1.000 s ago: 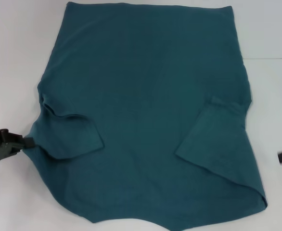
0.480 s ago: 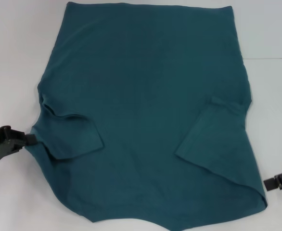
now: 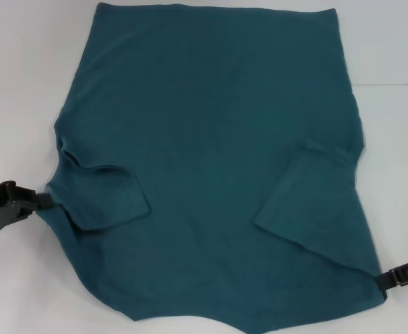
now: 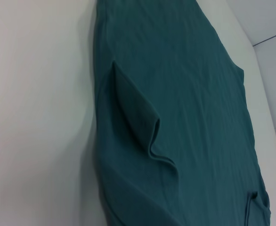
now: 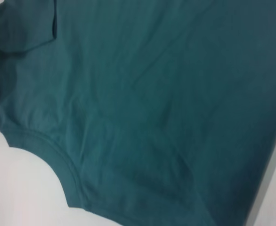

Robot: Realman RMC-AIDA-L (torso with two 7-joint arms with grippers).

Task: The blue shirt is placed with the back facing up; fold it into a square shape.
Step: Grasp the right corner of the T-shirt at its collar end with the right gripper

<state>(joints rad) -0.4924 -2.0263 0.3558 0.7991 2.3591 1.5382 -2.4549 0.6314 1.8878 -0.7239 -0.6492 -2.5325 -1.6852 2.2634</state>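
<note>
1. We find the blue shirt (image 3: 211,160) spread flat on a white table (image 3: 23,83), plain side up, its straight hem at the far edge and the collar end nearest the robot.
2. Both short sleeves lie folded inward over the body: the left sleeve (image 3: 110,198) rests as a rumpled flap near the left edge, and the right sleeve (image 3: 305,195) lies as a flatter slanted panel near the right edge.
3. The left gripper (image 3: 44,200) sits at the shirt's left edge beside the folded sleeve, its tip touching the fabric. We see only a narrow tip meeting the cloth and the fingers are closed on it.
4. The right gripper (image 3: 383,280) sits at the near right corner of the shirt, its tip at the fabric edge. We cannot tell how its fingers stand.
5. The left wrist view shows the folded sleeve standing up in a raised crease on the shirt.
6. The right wrist view shows a curved ribbed collar edge (image 5: 48,155) against the table.
</note>
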